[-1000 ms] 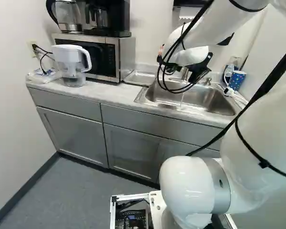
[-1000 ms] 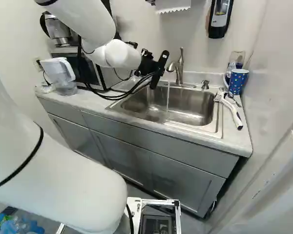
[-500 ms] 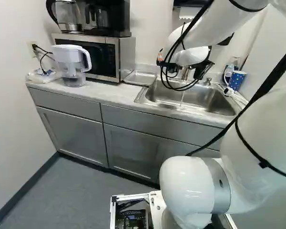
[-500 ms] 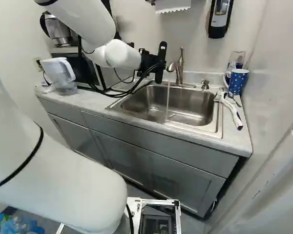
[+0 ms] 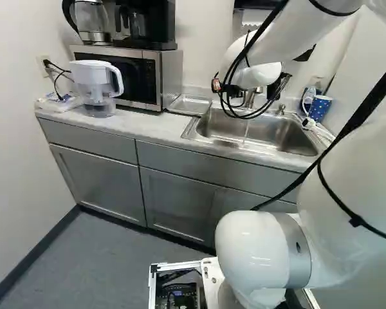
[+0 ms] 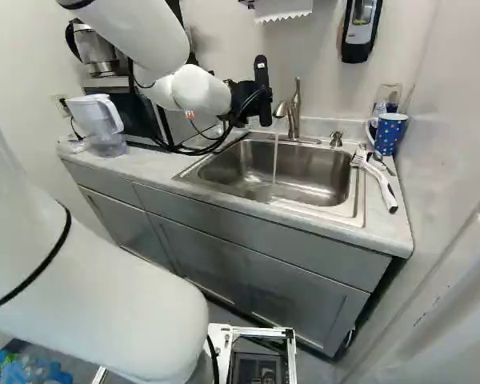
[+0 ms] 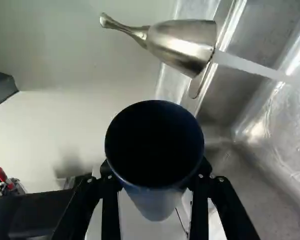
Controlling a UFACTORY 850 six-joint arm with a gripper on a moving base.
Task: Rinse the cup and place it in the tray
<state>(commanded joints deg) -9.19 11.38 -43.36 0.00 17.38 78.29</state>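
You have the cup clamped in the jaws, which stand parted by its width, one finger on each side. Its mouth faces the wrist camera, and by the direction of the water it looks tipped well onto its side. It is just beside the faucet, apart from the running water.

Your nearest danger is probably the faucet: swing in sideways, and the cup or jaws could knock the spout or handle. The cables looping under the arm might snag there too.

Go in at this slant and the stream may only wet the outside, or glance off the rim and splash the countertop. You'd want the mouth turned up into the flow, then down over the sink to drain. Water inside would make it heavier, and wet sides could slip or twist in your grip. You can't tell whether any is in it now.

The tray lies between sink and microwave, so a wide swing could bump the microwave. Let go with the cup sideways and it may roll.
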